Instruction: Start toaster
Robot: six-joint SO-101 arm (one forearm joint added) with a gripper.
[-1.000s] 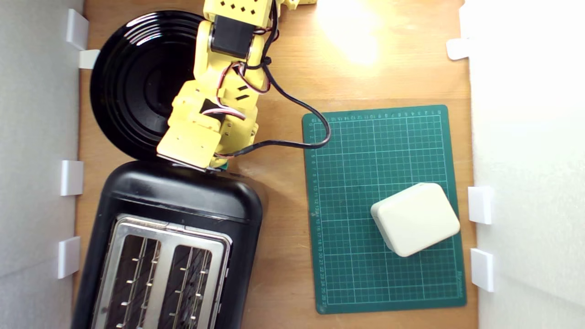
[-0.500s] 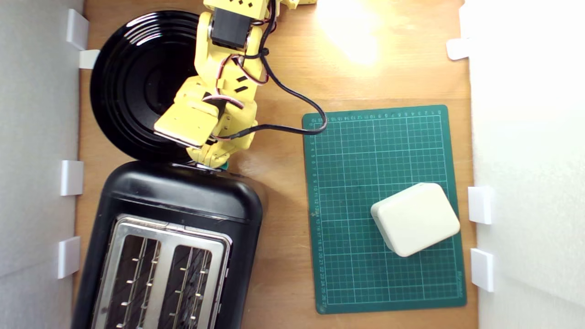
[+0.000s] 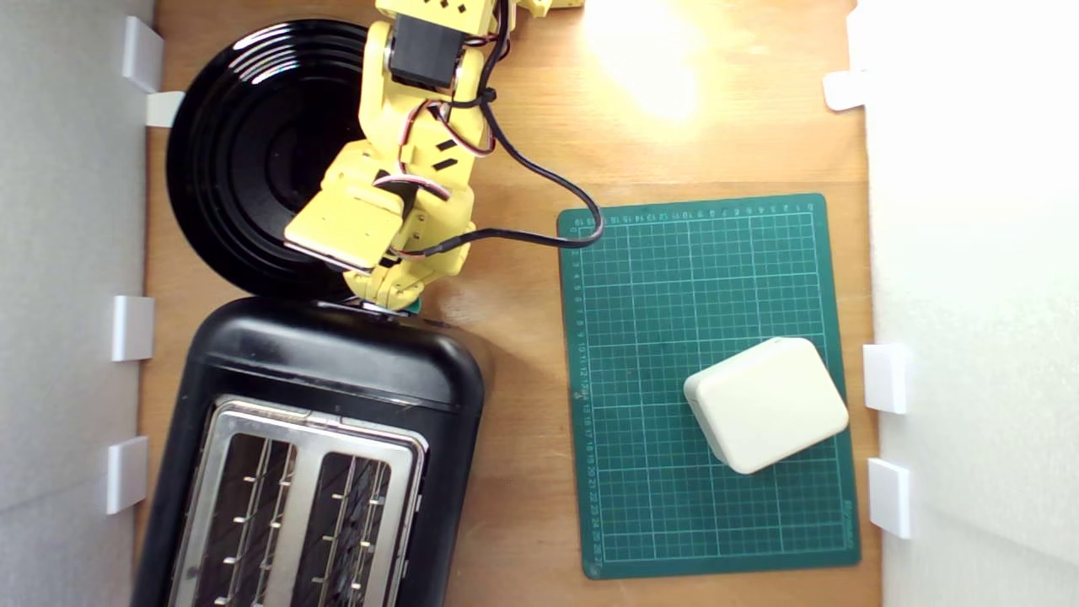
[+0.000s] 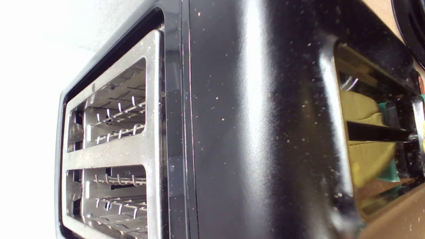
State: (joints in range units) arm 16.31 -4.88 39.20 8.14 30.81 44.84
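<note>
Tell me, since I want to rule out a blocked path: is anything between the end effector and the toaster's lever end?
Nothing visible. In the exterior view the end effector is already at the toaster end wall, with a sliver of teal fingertip showing. The black plate lies behind it; the white box sits away on the green mat.

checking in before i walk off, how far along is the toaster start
Done: the gripper has reached the toaster's end wall, at the lever end. In hand: working that lever; the wrist view shows only yellow and teal reflected in the glossy side, so contact and whether it is pressed down are unclear. Left: confirming it latches. Both slots look empty.
</note>
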